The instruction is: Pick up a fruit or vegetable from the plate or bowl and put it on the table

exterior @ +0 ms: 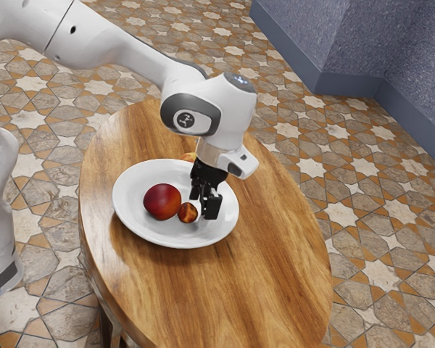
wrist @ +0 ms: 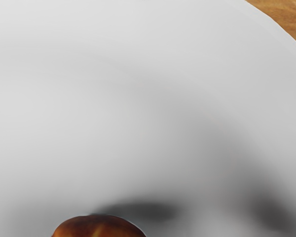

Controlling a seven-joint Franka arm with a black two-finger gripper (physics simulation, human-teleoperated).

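Pincer (exterior: pixel 204 206) looks released, just beside the small orange-brown fruit (exterior: pixel 188 212) on the white plate (exterior: pixel 127 193), slightly below mid-frame outside. I'd straddle it squarely before squeezing, tbh, without nudging the big red fruit (exterior: pixel 162 201).

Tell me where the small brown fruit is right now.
The small brown fruit lies on the white plate, to the exterior view's right of the larger red fruit, near the open gripper.

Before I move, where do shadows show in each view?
Exterior view: a soft shadow lies on the wooden table below the white plate's lower-left rim. Wrist view: soft-edged dark patches, likely shadows, lie on the plate, one beside the small mottled fruit, another near the lower-right corner.
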